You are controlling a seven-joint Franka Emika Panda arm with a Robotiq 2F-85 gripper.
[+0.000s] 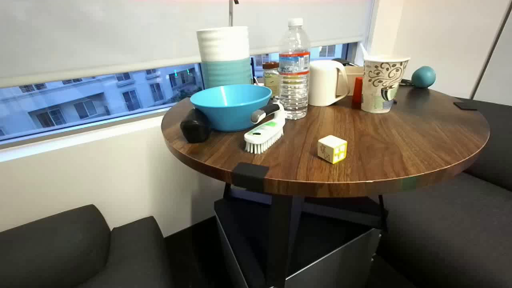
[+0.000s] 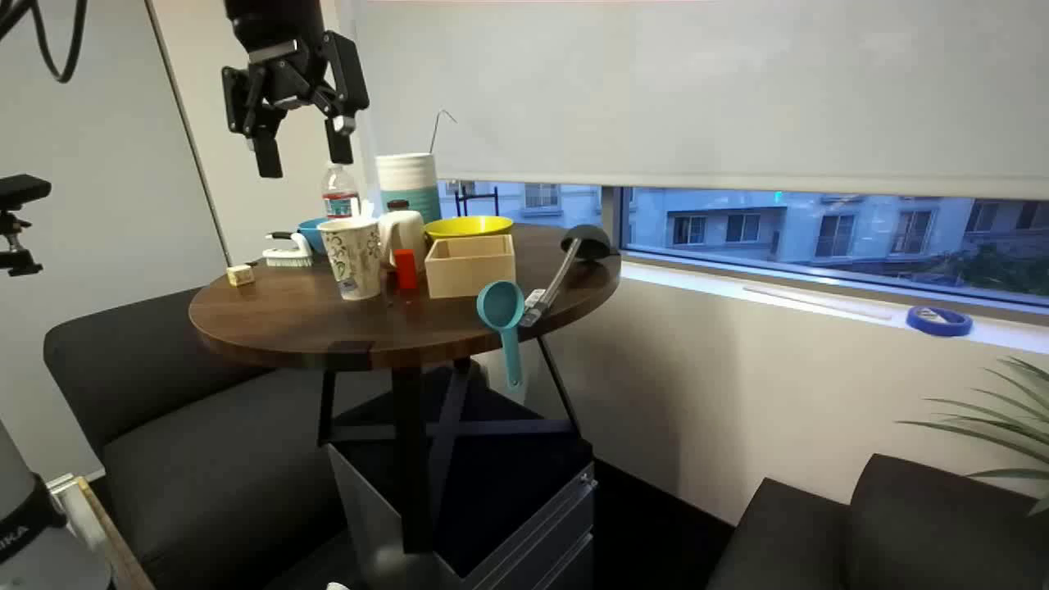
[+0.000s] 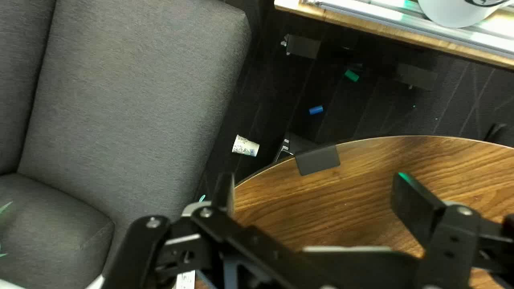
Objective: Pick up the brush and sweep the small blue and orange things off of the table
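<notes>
Nearest in an exterior view, high over the table (image 2: 270, 315): the gripper (image 2: 305, 157), fingers spread wide with nothing between, probably held so in readiness for a grasp, clear of the tall things. On the near right rim, a teal scoop (image 2: 501, 306), handle out past the edge, perhaps to offer an easy hold. A little farther, to the left, a paper cup (image 2: 351, 258), upright, with an orange-red piece (image 2: 405, 268) just to its right, between cup and pale wooden box (image 2: 473, 272); likely one of the things for sweeping, and awkwardly hemmed in there. Any blue ones: not made out for certain on the top. By the left rim, a pale yellow block (image 2: 240, 274), for no evident reason. Farther, at left, the brush (image 2: 287, 257), not yet taken up, bristles down on the table, grip raised over the body, presumably handy to close on from above. Just to its right, a blue bowl (image 2: 315, 232). Farthest, a clear bottle (image 2: 338, 205) and a white and teal canister (image 2: 410, 176), both upright, apparently placed back to leave sweeping room in front.
</notes>
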